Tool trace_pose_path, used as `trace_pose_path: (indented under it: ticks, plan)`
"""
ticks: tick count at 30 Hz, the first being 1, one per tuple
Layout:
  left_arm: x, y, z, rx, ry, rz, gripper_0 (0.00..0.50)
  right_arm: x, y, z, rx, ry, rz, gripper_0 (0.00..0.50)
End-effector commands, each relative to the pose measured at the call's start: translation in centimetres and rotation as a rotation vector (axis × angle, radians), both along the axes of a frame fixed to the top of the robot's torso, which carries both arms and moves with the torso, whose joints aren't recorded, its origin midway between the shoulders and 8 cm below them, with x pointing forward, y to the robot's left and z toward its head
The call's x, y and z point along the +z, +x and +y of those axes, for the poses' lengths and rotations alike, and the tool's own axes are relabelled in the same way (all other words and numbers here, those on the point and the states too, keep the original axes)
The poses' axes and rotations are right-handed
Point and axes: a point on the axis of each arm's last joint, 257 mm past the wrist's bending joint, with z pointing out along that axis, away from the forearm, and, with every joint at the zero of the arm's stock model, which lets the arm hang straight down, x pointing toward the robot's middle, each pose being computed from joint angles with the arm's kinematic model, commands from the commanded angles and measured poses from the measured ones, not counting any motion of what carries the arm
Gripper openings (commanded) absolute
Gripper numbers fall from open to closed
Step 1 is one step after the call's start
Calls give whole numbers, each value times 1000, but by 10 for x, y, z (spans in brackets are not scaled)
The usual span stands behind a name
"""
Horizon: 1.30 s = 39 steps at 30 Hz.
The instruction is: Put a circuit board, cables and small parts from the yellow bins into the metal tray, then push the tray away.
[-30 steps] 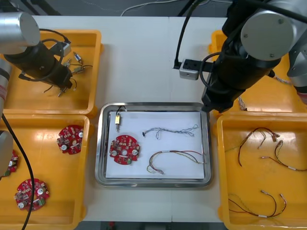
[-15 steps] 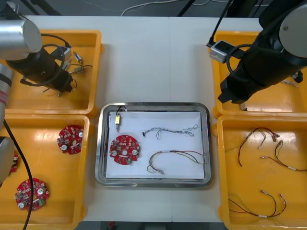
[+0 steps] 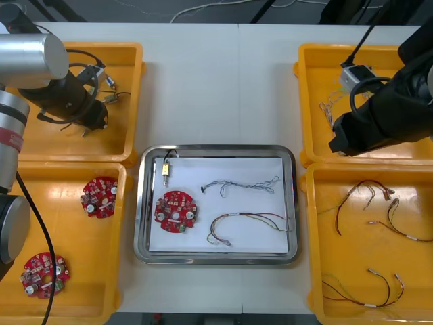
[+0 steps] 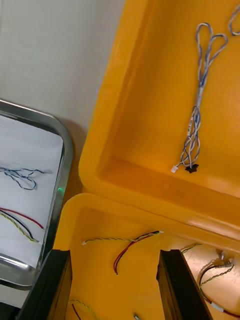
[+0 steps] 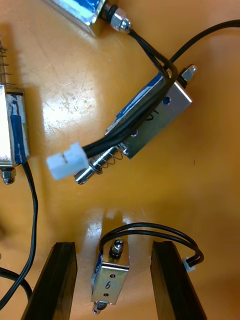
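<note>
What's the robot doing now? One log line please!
left gripper open over small metal part, far-left bin | right gripper open over right bins | metal tray holds circuit board, cables

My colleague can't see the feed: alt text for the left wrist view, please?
The left gripper, fingers open, hovers over a yellow bin with a small metal part between its fingers, the part's black cable looping past one finger. More metal parts lie beyond.

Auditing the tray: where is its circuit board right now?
In the front view, the circuit board lies on the left side of the metal tray, just nearer the robot than the small metal part.
</note>
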Motion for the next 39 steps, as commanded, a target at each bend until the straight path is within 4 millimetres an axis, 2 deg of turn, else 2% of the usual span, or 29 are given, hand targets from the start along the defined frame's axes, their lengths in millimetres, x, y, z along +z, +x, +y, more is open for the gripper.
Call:
trace_pose_path:
  ticks: [1,4,7,9,10,11,12,13,21,24,28,35,39]
  plan:
    - [6,4,-2,-110,53,-45,400,15,-9,-30,-124,32,-48,500]
    - [4,2,-1,-115,64,-46,390,13,-18,-44,-198,49,-52,500]
    - [4,2,-1,-115,66,-46,333,9,-26,-58,-265,73,-49,500]
    - [3,2,0,-114,66,-44,200,6,-33,-69,-302,88,-46,500]
    - [3,2,0,-114,66,-44,200,6,-33,-69,-302,88,-46,500]
    - [3,2,0,-112,64,-45,65,5,-39,-78,-325,101,-46,500]
    - [3,2,0,-110,63,-45,12,4,-41,-82,-338,106,-46,500]
    - [4,2,0,-110,63,-47,0,4,-44,-85,-343,109,-48,500]
    - [16,0,0,-108,50,-55,0,-2,-59,-114,-417,123,-40,500]
    - [34,-7,2,-105,54,-43,0,-5,-61,-123,-444,108,-41,500]
    - [60,-28,5,-53,44,8,0,-8,-64,-132,-461,85,-39,500]
    - [91,-58,16,-26,64,61,0,-12,-66,-137,-461,73,-24,500]
    - [112,-62,6,33,6,29,0,-14,-68,-137,-450,69,-13,500]
